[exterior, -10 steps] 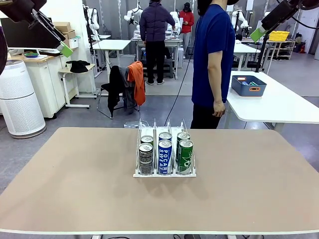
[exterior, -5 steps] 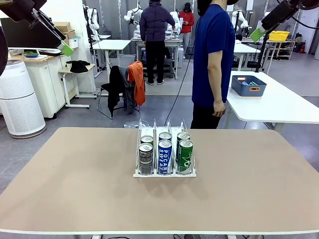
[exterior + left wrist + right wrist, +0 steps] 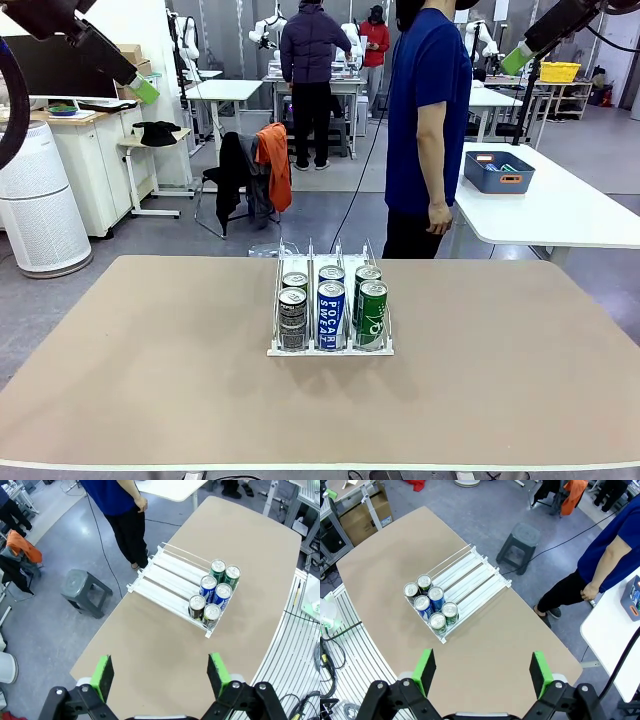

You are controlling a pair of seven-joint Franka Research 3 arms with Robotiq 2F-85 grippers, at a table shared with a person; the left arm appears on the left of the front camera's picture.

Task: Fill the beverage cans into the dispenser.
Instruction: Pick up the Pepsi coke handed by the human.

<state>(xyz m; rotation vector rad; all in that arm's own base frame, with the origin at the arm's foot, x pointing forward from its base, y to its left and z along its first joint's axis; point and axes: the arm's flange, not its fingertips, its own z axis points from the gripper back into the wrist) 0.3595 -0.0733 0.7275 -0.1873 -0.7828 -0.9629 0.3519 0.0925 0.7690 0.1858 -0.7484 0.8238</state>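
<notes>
The dispenser [image 3: 330,345] stands mid-table, a clear three-lane rack on a white base. Several beverage cans stand upright at its near end: two dark ones [image 3: 292,312] in the left lane, two blue POCARI SWEAT cans [image 3: 331,308] in the middle, two green ones [image 3: 372,308] on the right. My left gripper [image 3: 143,90] hangs high at the top left and my right gripper [image 3: 517,60] high at the top right. Both are open and hold nothing. The left wrist view looks past my left gripper [image 3: 161,672] down on the dispenser [image 3: 167,580]. Well to the left of my right gripper [image 3: 482,672], and lower, stands the dispenser [image 3: 470,577].
A person in a blue shirt [image 3: 430,120] stands at the table's far edge, hands down. Behind on the right a white table [image 3: 560,215] carries a blue-grey tub [image 3: 498,172]. A grey stool [image 3: 85,592] stands on the floor beyond the far edge.
Both arms have risen slightly; the left gripper's green pad has shifted a little up and right. The cans and the person have not moved.
</notes>
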